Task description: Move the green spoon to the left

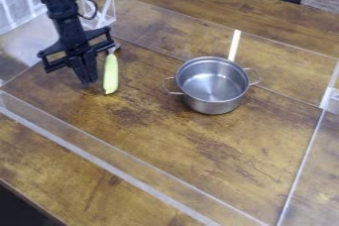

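Observation:
The green spoon lies flat on the wooden table, its yellow-green handle pointing toward the front and its small metal bowl at the far end. My gripper hangs on the black arm just left of the spoon, fingers pointing down to the table. The fingers look pressed together, with nothing between them, beside the handle and not around it.
A round steel pot with side handles stands right of the spoon. Low clear plastic walls fence the work area on all sides. A thin white stick stands behind the pot.

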Available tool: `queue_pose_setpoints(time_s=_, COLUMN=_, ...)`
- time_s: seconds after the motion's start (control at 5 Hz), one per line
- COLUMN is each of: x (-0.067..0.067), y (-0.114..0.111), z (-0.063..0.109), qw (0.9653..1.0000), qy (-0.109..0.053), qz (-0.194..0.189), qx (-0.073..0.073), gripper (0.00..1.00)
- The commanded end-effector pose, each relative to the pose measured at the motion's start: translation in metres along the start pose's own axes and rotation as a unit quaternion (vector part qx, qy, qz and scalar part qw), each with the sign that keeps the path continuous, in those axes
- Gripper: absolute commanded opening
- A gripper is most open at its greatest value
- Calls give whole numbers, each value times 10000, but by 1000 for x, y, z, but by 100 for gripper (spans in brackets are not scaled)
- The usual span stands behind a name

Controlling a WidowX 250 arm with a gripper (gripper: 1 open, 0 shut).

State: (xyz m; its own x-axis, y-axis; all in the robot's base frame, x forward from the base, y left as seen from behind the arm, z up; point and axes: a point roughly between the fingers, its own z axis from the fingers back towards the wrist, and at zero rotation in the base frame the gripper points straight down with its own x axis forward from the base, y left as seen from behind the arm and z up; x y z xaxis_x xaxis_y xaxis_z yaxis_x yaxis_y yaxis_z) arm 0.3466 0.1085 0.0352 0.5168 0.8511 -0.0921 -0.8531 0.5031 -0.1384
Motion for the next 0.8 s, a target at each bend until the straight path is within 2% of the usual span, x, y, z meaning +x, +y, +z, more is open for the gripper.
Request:
queue_pose_setpoints(time_s=0.0, x=-3, y=-1, z=17, qw=9997, qy=-121, qz=201, qx=-109, gripper=0)
queue_pose_setpoints(time_s=0.4, x=18, y=17, z=12, qw=9999, qy=116, qz=-115, qx=13, gripper=0)
queue_pose_setpoints(time_s=0.6, x=19, y=19, z=13, qw=9998, qy=212, qz=16, qx=56, gripper=100)
